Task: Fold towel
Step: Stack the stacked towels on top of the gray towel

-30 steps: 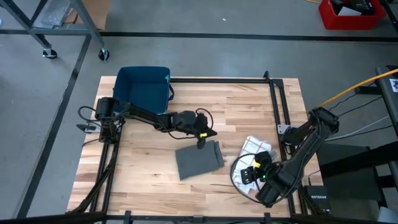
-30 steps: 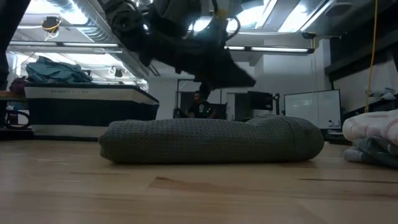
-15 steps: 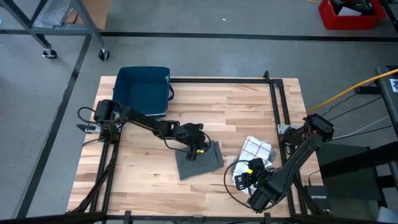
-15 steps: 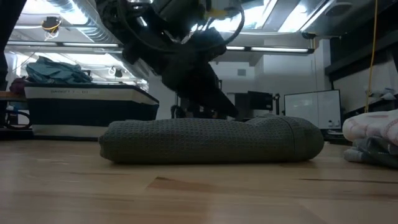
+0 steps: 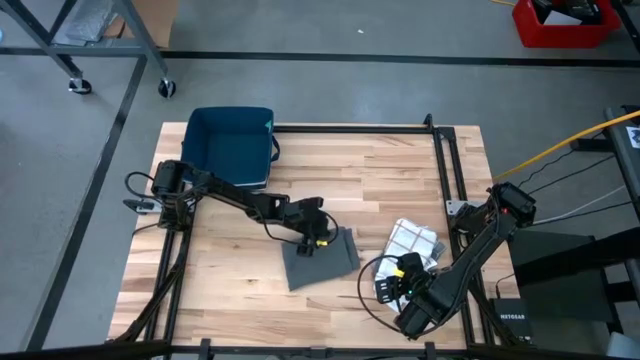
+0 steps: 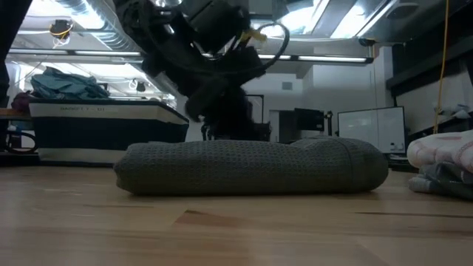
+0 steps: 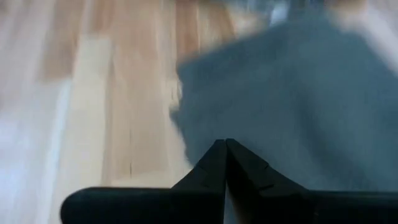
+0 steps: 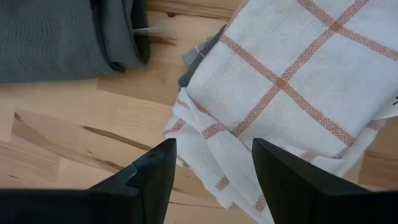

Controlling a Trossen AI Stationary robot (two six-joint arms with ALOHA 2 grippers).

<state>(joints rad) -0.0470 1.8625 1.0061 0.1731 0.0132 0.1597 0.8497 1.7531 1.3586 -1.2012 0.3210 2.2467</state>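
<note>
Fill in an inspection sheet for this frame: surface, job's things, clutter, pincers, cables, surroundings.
Surface: wooden table, bare boards at the far right.
Job's things: grey towel folded, lying flat mid-table.
Clutter: white checked cloths heaped at the right; blue bin at the far left corner.
Pincers: left pincer shut, down on the grey towel's edge; right pincer open above the checked cloths, holding nothing.
Cables: yellow cable off the table's right.
Surroundings: red crate on the floor.

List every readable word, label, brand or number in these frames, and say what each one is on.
"NETGEAR": on the dark box by the table's edge at the lower right of the high view.
Lettering on the bin on the table in the low view: too blurred to read.
No text on the grey towel or the checked cloth.
</note>
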